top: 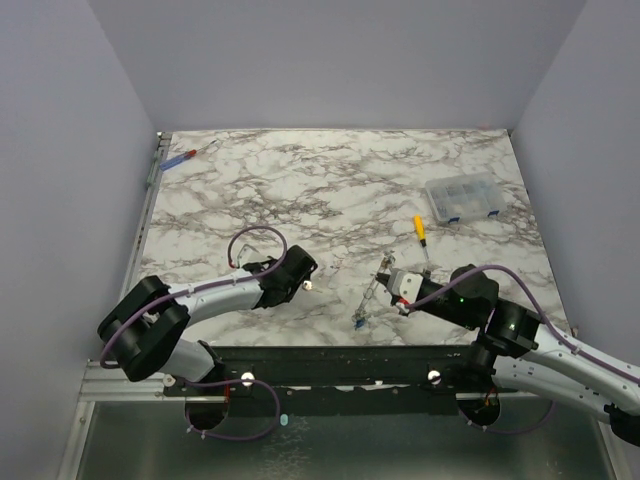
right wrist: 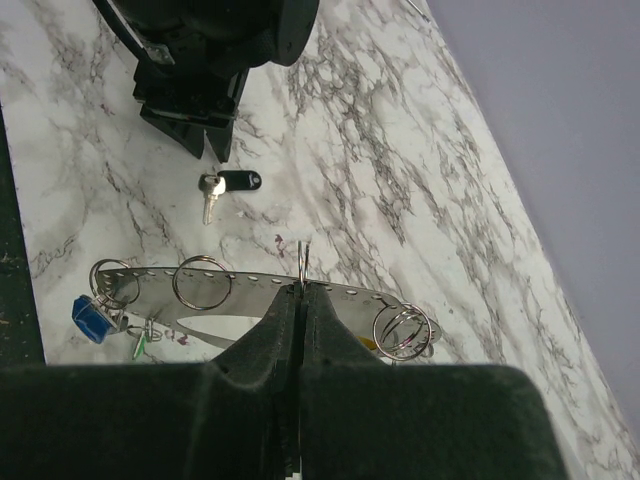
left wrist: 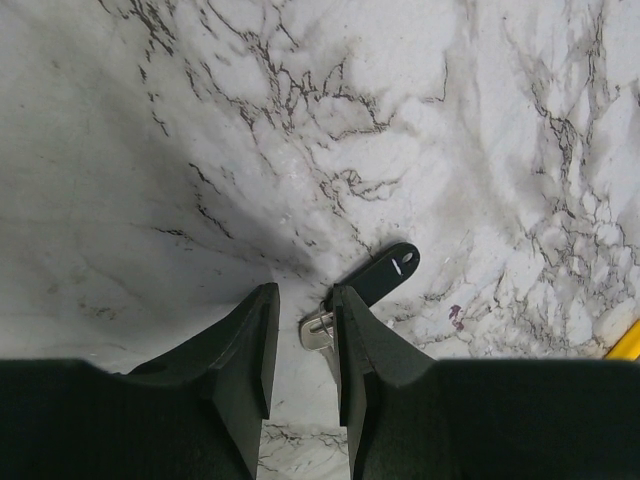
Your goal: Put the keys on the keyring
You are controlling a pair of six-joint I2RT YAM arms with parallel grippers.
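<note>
1. Top view: the left end effector point(top: 308, 272) sits low over the bench point(top: 330, 190). The right end effector point(top: 384, 282) is clenched on the keyring point(top: 370, 298), with a blue key point(top: 358, 322) at its near end.
2. Left wrist view: the left end effector is released, jaws apart. A black-capped key point(left wrist: 385, 272) lies flat on the bench, its blade tip between them.
3. Right wrist view: the jaws pinch the keyring's thin wire. The blue key and a green key point(right wrist: 140, 346) hang at its left end, and the black-capped key lies loose beyond.

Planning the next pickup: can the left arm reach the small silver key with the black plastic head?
Probably yes: the black-headed silver key lies flat right at the tips of the left gripper, its jaws parted, nothing in between.
</note>
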